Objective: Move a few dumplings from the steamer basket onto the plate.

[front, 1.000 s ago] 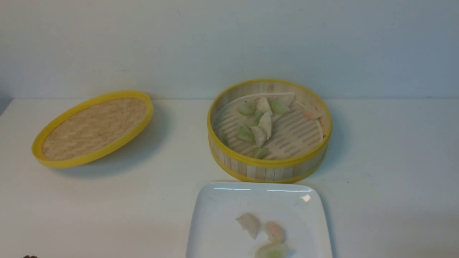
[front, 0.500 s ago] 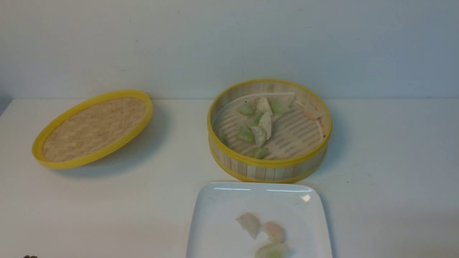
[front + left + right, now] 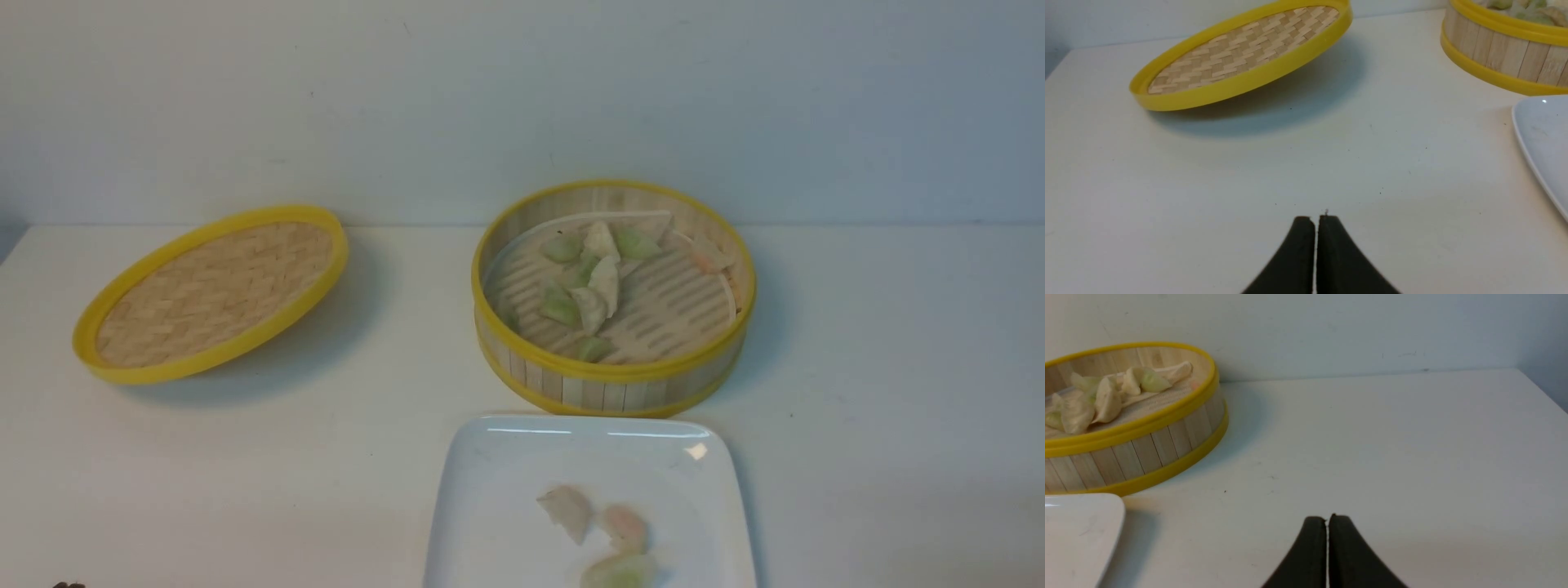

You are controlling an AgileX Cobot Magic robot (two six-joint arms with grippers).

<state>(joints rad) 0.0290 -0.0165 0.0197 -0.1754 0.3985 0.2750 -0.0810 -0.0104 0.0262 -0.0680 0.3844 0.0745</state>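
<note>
1. The left claw (image 3: pixel 1316 220) has its two black fingers pressed together on nothing, low over the bare white surface (image 3: pixel 1331 163); the right claw (image 3: pixel 1327 520) is likewise closed and empty above the surface, on the basket's right.
2. Three dumplings lie on the plate (image 3: pixel 498 490), which sits just in front of the basket with its far edge close to the basket's wall: a whitish dumpling (image 3: pixel 567 512), a pinkish dumpling (image 3: pixel 624 527) touching it, and a greenish dumpling (image 3: pixel 620 572) at the picture's lower edge.
3. The basket (image 3: pixel 612 392) stands upright on the surface, open at the top. Most of the remaining dumplings (image 3: pixel 592 282), green and whitish, are clustered in its left half, overlapping one another, while one pinkish piece (image 3: pixel 709 258) rests against the far right of its inner wall.
4. The lid (image 3: pixel 212 294), shallow, woven and yellow-rimmed, lies well to the left of the basket, tilted with its far right edge raised off the surface.
5. Neither claw touches the basket, plate or lid.
</note>
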